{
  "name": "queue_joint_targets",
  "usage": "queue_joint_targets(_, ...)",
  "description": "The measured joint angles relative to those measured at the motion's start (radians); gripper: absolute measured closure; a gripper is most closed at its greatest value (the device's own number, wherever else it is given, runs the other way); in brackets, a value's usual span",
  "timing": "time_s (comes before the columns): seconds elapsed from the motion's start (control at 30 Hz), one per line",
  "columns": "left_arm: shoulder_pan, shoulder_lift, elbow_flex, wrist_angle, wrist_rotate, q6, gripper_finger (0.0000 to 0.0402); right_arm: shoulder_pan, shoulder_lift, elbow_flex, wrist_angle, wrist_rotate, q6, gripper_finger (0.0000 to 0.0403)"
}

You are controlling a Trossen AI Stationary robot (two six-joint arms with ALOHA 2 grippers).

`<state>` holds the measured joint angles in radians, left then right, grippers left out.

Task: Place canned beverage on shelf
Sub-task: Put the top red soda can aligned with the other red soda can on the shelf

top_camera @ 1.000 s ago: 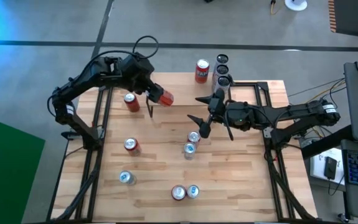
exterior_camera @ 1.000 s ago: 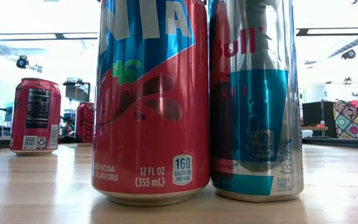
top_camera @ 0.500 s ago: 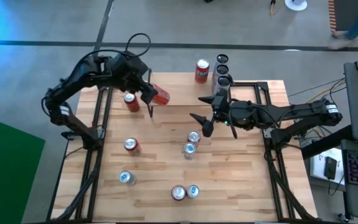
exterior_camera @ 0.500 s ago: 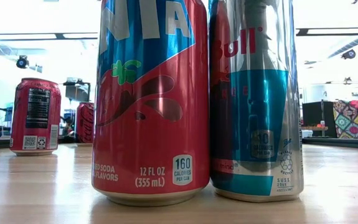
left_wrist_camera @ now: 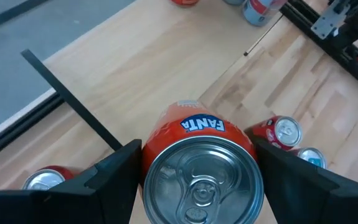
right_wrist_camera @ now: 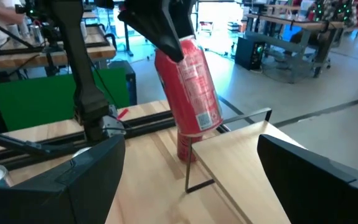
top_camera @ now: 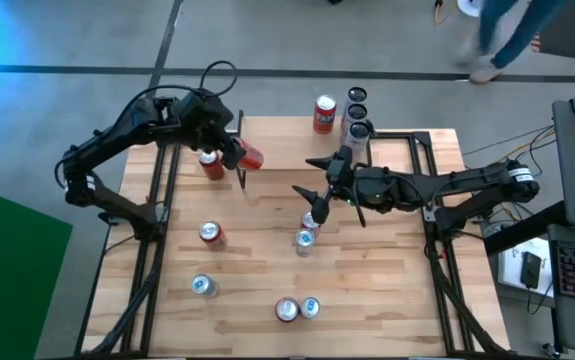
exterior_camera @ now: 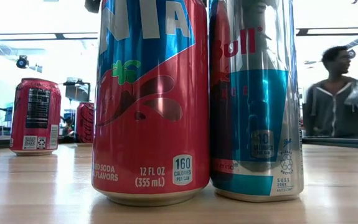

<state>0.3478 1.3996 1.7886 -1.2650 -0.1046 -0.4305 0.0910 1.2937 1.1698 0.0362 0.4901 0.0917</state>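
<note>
Low view is almost filled by a glossy red-and-blue soda can (exterior_camera: 150,99) and a silver-and-blue slim can (exterior_camera: 256,99) touching side by side, tops cut off; a blurred person (exterior_camera: 331,93) shows beyond. The small light-wood plank shelf on thin black legs (right_wrist_camera: 241,168) is mostly in plain view from above, at the middle of the table's far edge. Left gripper (top_camera: 237,158), arm bent over the shelf's left end, clamps a tilted orange-red aluminium can (left_wrist_camera: 197,168) above it; right gripper (top_camera: 314,183) hovers mid-table, fingers spread, holding nothing.
</note>
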Motion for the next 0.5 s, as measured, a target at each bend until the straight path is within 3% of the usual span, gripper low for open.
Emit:
queue_joint_targets(0.17,0.041,-0.06,-0.067,0.037,0.019,-0.011,0.0132,0.0,0.029,0.025,-0.001,0.0,-0.016,0.0048)
queue_joint_targets(0.5,0.05,-0.098,-0.07,0.052,0.024,-0.051,0.0132,-0.004,0.103,0.121,-0.05,-0.052,-0.033,0.0048)
